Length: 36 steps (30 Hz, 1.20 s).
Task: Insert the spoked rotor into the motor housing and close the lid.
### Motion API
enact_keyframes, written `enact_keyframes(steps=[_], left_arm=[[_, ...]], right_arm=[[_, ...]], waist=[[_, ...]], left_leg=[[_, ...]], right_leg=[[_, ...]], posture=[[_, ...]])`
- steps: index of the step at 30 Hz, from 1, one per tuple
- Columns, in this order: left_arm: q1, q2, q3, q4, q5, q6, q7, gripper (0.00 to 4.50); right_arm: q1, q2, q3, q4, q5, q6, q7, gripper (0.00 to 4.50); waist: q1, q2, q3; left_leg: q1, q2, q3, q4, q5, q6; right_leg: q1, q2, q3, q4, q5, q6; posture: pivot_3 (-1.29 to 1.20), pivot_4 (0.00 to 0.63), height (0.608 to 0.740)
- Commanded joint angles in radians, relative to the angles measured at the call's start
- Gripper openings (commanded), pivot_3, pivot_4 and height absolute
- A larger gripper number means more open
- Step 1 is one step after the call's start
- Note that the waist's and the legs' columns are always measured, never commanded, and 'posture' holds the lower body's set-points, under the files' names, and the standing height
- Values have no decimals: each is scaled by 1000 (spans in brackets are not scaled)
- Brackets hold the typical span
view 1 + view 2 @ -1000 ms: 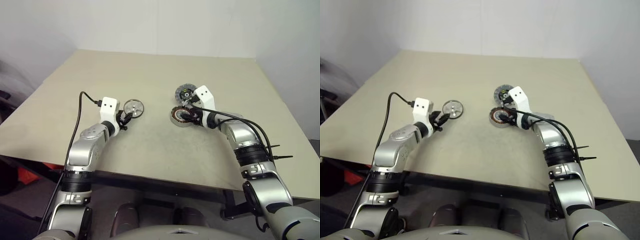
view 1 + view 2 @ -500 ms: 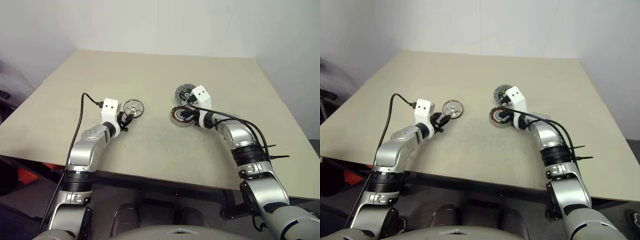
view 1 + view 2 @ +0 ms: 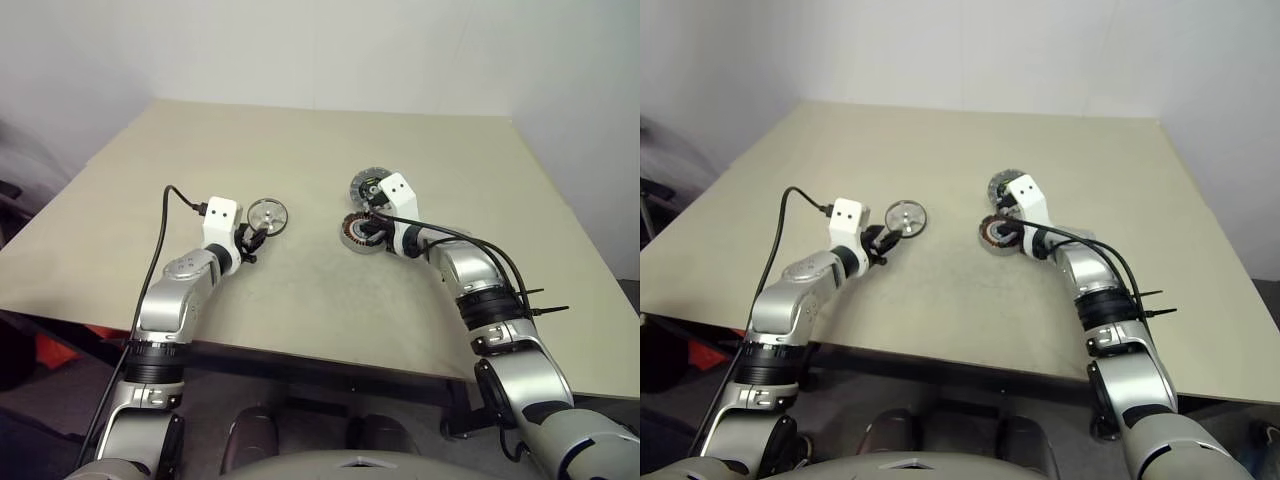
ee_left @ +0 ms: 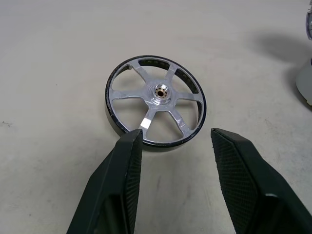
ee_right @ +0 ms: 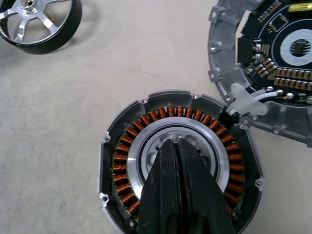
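On the beige tabletop (image 3: 300, 150), the left gripper (image 4: 173, 146) sits toward nine o'clock of the scene with its jaws about half open and nothing between them. The spoked rotor (image 4: 156, 101) lies flat on the tabletop just beyond the fingertips, at twelve o'clock from them in the left wrist view; its silver spokes and central hub face up inside a dark outer rim. The nearer edge of the rotor reaches close to the left fingertip, though whether it touches cannot be told. In the left eye view the rotor (image 3: 267, 215) rests at about two o'clock from the left wrist's white housing.

Well apart from it, toward three o'clock of the scene, stands the motor housing (image 5: 178, 161), a silver ring with copper-brown windings circling a pale inner hub. The right gripper (image 5: 178, 151) has its jaws pressed fully together, grasping nothing, and the joined black fingers (image 5: 168, 195) point over the centre of the housing's opening. The lid (image 5: 273, 63) lies at about one o'clock from the housing, its rim touching the housing's rim where a small grey tab and white wires sit. Its face shows a dark board with small components.
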Motion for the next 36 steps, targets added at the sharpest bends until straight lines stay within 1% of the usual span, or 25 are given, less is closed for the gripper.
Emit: enact_keyframes(steps=[1, 6, 12, 20, 24, 36], left_arm=[[-5, 9, 9, -45, -7, -11, 2, 2375], [-9, 10, 3, -43, -7, -9, -3, 2375], [-10, 7, -2, -43, -6, -8, -5, 2375], [-3, 10, -1, -55, -7, -3, -4, 2375], [0, 11, 2, -62, -9, 0, -1, 2375], [4, 9, -1, -61, -10, 2, 0, 2375]], right_arm=[[8, -14, 6, -75, 8, 25, 22, 37], [-36, -24, -24, -148, 34, 47, 31, 37], [-69, -27, -31, -132, 30, 38, 22, 37], [-86, -16, -11, 114, -22, -77, -7, 37], [-92, -10, -6, 191, -41, -127, -16, 37], [-123, -43, -56, 25, 8, -70, 18, 37]], waist=[[0, 0, 0], [0, 0, 0], [0, 0, 0], [0, 0, 0], [-1, 0, 0], [0, 0, 0]], left_leg=[[0, 0, 0, 0, 0, 0], [0, 0, 0, 0, 0, 0], [0, 0, 0, 0, 0, -1], [0, 0, 0, 0, 0, -1], [0, 0, 0, 0, 0, -1], [0, 0, 0, 0, 1, -1]], right_leg=[[0, 0, 0, 0, 0, 0], [0, 0, 0, 0, 0, 0], [0, 0, 0, 0, 0, 0], [0, 0, 0, 0, 0, 0], [0, 0, 0, 0, 0, 0], [-1, 0, 0, 0, 0, 0]], posture=[[0, 0, 740], [0, 0, 740], [0, 0, 740], [0, 0, 740], [0, 0, 740], [0, 0, 740]])
